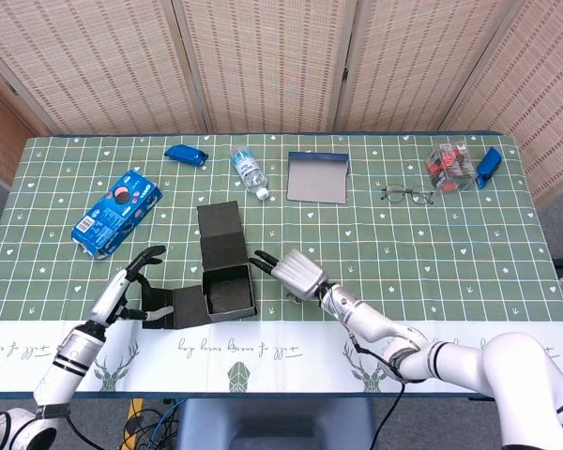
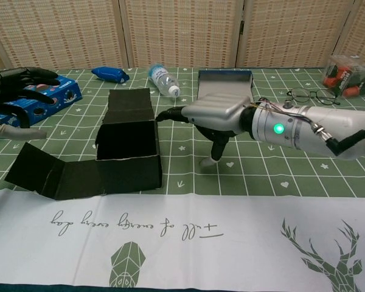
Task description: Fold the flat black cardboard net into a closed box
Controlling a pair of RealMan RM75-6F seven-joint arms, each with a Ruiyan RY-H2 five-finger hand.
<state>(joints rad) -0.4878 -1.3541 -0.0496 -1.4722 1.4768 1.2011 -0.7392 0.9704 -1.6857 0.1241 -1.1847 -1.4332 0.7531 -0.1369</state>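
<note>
At lower centre of the head view, the half-folded black cardboard box (image 1: 223, 277) stands open-topped on the table (image 1: 432, 234), flanked by the left hand (image 1: 131, 289) and right hand (image 1: 296, 273), both empty with fingers spread, the right one touching it.

**Cut off and out of reach of the eye**

In the chest view the left hand (image 2: 15, 97) is cropped by the left edge, as is the blue packet (image 2: 39, 97) behind it. The clear container (image 2: 350, 73) at the counter's far right corner runs off the frame. The bottle (image 1: 249, 171) label is too small to read.
</note>
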